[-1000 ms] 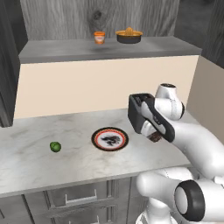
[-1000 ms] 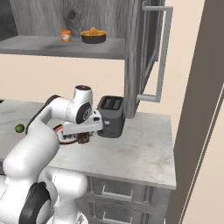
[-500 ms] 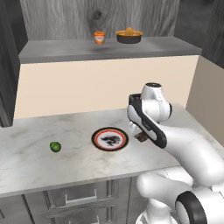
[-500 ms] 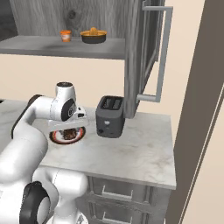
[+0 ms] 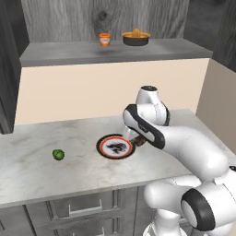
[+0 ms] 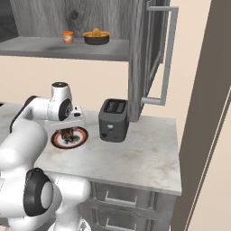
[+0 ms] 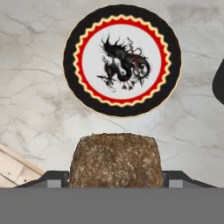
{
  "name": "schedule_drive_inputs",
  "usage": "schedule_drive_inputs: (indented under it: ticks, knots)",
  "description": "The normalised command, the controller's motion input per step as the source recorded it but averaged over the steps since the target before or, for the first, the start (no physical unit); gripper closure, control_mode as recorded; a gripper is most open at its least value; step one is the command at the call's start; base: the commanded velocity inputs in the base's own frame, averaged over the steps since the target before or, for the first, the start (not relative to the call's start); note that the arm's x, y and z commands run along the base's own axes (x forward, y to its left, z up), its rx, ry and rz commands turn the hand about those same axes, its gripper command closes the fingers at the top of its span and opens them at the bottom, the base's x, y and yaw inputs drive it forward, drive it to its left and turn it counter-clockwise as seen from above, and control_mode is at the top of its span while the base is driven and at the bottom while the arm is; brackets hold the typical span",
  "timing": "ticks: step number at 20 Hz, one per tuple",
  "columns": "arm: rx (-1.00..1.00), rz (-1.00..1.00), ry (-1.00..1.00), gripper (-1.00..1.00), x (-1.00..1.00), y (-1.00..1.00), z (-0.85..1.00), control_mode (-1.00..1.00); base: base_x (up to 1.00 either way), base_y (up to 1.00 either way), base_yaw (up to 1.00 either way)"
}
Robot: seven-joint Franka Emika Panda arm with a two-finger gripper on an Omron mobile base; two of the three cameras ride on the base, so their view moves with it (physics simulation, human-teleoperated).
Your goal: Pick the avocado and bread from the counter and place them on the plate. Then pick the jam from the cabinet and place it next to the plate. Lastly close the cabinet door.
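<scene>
bread [image 7: 114, 159] in pincer [image 7: 114, 181], avocado [image 5: 58, 154] leftward

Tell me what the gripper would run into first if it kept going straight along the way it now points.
Most likely the plate. The gripper holds the bread and points down at the counter, with the plate slightly ahead of the bread in the hand view. It may instead meet bare marble by the plate's near rim; depth is unclear.

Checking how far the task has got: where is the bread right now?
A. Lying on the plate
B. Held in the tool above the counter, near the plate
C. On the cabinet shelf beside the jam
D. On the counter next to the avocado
B: the hand view shows the bread clamped in the tool, with the plate bare below it.
</scene>
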Motion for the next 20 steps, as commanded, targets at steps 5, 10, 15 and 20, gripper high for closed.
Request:
schedule_drive_inputs:
  ticks: [5, 10, 15, 20]
  knots:
    - [0.00, 0.00, 0.00, 1.00, 0.30, 0.05, -0.01, -1.00, 0.00, 0.00, 0.00]
    - [0.00, 0.00, 0.00, 1.00, 0.25, 0.02, -0.08, -1.00, 0.00, 0.00, 0.00]
    - [-0.02, 0.00, 0.00, 1.00, 0.14, 0.03, -0.34, -1.00, 0.00, 0.00, 0.00]
    - [-0.01, 0.00, 0.00, 1.00, 0.11, 0.01, -0.23, -1.00, 0.00, 0.00, 0.00]
